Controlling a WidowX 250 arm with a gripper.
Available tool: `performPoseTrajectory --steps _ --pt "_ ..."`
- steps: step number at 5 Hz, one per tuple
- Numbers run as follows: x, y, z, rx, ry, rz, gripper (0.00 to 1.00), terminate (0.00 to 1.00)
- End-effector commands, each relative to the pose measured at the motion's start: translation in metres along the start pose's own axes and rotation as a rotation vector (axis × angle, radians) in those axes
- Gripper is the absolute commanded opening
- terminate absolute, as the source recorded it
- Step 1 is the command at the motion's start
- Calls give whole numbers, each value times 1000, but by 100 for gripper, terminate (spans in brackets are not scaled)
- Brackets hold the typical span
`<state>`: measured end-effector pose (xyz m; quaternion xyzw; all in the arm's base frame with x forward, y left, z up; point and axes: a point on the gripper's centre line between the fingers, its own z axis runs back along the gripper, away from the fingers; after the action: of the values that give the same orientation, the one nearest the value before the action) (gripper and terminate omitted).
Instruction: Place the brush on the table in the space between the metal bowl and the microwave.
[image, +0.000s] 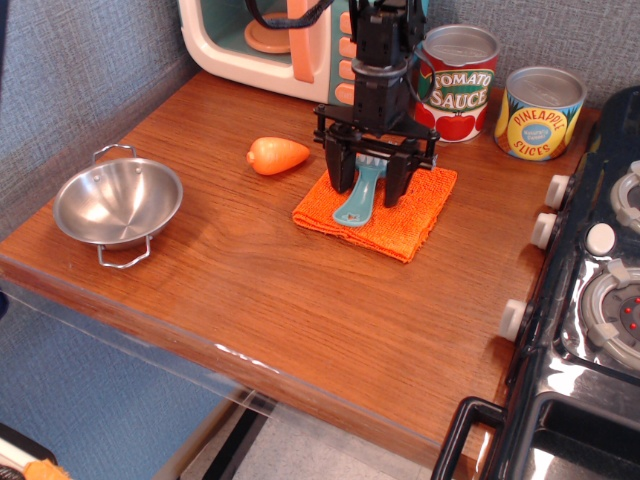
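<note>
The teal brush (356, 204) lies on an orange cloth (405, 215) on the brown table (300, 300), bristles toward the back and mostly hidden by the gripper. My gripper (368, 190) is lowered over the brush head, one finger (343, 175) on each side of it, still slightly apart from it. The brush rests flat on the cloth. The metal bowl (117, 204) sits at the front left near the table edge. The microwave (300, 45) stands at the back, its door closed. The bare wood between bowl and microwave holds nothing.
An orange toy carrot (277, 155) lies left of the cloth. Two tin cans, tomato sauce (455, 85) and pineapple slices (538, 113), stand at the back right. A black stove (590, 300) borders the right side. A grey wall runs along the left.
</note>
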<state>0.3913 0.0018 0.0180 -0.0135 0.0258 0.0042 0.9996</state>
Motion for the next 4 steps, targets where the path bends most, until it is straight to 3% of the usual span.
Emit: performPoseTrajectory --steps 1,2,3,4 --pt "8 1 16 32 -41 -32 0 0" --pt "4 -1 36 7 -84 -59 0 0" --pt "-1 10 78 -17 -182 -76 0 0" --pt "-3 49 103 -11 -247 -19 0 0"
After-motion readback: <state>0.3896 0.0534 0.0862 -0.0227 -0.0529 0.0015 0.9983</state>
